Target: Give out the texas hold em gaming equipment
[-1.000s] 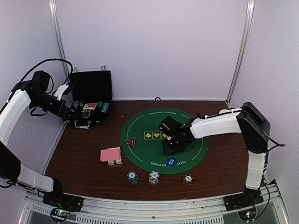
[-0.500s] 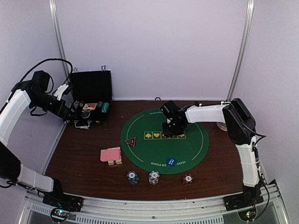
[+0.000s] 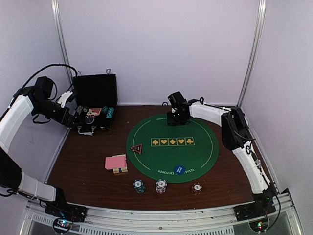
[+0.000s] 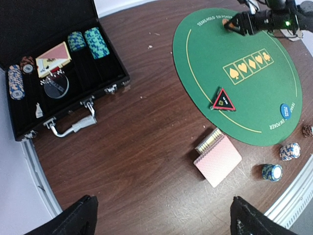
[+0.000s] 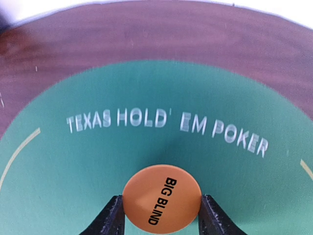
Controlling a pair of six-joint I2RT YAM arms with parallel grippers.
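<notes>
table (image 3: pixel 88 164), mat (image 3: pixel 166 156), case (image 3: pixel 95 93), cards (image 3: pixel 116 161), 3 chip stacks (image 3: pixel 161 186)

- The orange round disc (image 5: pixel 161 201) marked BIG BLIND is fully visible in the right wrist view.
- In the top view the right gripper (image 3: pixel 174 118) hides it.
- Of the left gripper (image 4: pixel 161 220), only two black finger stubs show.
- Lettering on the blue round disc (image 3: pixel 179 170) is too small to read from above.

The left arm (image 3: pixel 13 115) reaches out to the far left, the left gripper (image 4: pixel 162 205) spread wide, holding nothing. The right arm (image 3: pixel 215 112) stretches far forward and inward, wrist bent down, the right gripper (image 3: pixel 174 119) pinching a disc (image 5: pixel 161 198) by its edge between both fingers (image 5: pixel 111 218).
</notes>
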